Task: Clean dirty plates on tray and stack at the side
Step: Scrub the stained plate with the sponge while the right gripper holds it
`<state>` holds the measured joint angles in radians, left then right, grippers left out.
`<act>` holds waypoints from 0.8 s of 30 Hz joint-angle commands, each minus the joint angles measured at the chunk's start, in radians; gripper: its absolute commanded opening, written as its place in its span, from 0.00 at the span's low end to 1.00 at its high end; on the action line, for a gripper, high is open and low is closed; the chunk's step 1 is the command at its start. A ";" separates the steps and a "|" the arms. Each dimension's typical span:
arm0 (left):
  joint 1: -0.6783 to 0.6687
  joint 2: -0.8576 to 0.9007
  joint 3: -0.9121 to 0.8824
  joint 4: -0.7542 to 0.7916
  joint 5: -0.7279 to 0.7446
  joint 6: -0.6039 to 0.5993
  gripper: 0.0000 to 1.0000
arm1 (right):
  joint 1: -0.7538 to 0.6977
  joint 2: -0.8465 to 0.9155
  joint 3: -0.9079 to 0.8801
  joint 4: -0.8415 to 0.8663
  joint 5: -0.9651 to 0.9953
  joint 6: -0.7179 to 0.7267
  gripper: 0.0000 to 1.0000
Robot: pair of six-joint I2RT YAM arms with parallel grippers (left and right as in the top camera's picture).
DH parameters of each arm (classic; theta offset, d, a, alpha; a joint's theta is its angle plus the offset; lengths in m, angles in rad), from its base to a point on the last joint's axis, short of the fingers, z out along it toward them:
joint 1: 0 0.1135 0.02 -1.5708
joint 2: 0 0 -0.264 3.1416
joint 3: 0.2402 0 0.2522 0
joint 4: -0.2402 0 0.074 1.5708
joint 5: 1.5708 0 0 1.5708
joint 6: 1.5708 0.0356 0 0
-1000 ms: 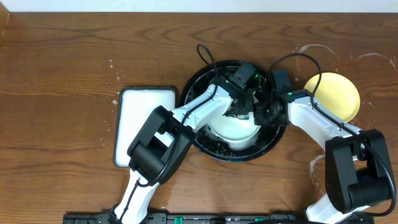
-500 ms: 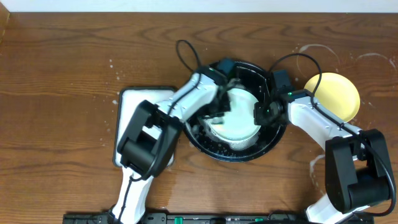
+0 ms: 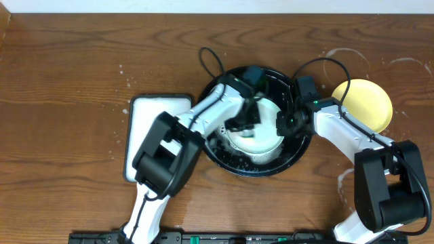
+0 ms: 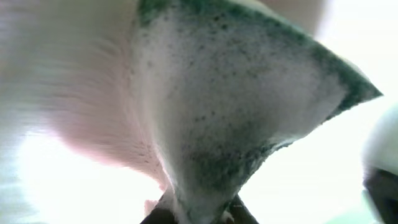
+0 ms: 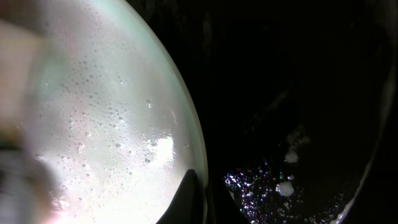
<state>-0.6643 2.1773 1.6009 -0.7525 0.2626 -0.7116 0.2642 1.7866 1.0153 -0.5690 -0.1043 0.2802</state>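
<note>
scrubbing is the step in hand. my left gripper (image 3: 245, 122) is clamped shut on a green sponge (image 4: 249, 106) thick with foam, and the sponge is pressed onto the mint plate (image 3: 261, 141) lying inside the black tray (image 3: 230, 159). my right gripper (image 3: 283, 123) is pinched almost closed on that plate's rim, at the side of the tray nearest the yellow plate (image 3: 363, 105), and it steadies the plate. in the right wrist view the jaws meet at the plate's edge, and its face is wet and beaded with bubbles.

the yellow plate lies on the worktop (image 3: 68, 81) just outside the tray, among whitish soapy rings (image 3: 339, 57). i take that for the stacking spot. a white rectangular tray (image 3: 156, 115) sits at the tray's opposite side. i see no third plate, and i cannot tell whether one hides under the mint one.

i judge this plate to be mid-wash, with one plate already out. next the sponge must lift clear. then my right gripper needs a firm hold on the slick rim to raise the plate over the tray's raised edge and set it squarely on the yellow plate.
</note>
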 commanded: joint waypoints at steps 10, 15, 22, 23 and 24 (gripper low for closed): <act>0.013 0.045 -0.032 0.029 0.080 -0.015 0.08 | -0.002 0.031 -0.019 -0.025 0.069 -0.027 0.01; 0.102 0.045 -0.032 -0.192 -0.019 0.040 0.08 | -0.002 0.031 -0.019 -0.026 0.069 -0.027 0.01; 0.171 0.045 -0.019 -0.198 -0.055 0.054 0.08 | -0.002 0.031 -0.019 -0.022 0.070 -0.027 0.01; 0.172 0.044 -0.007 -0.186 -0.054 0.068 0.07 | -0.002 0.031 -0.019 -0.022 0.070 -0.027 0.01; 0.171 0.044 0.010 -0.180 -0.054 0.085 0.07 | -0.002 0.031 -0.019 -0.024 0.070 -0.027 0.01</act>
<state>-0.5228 2.1811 1.6043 -0.9321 0.3397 -0.6720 0.2642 1.7866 1.0153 -0.5747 -0.1127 0.2802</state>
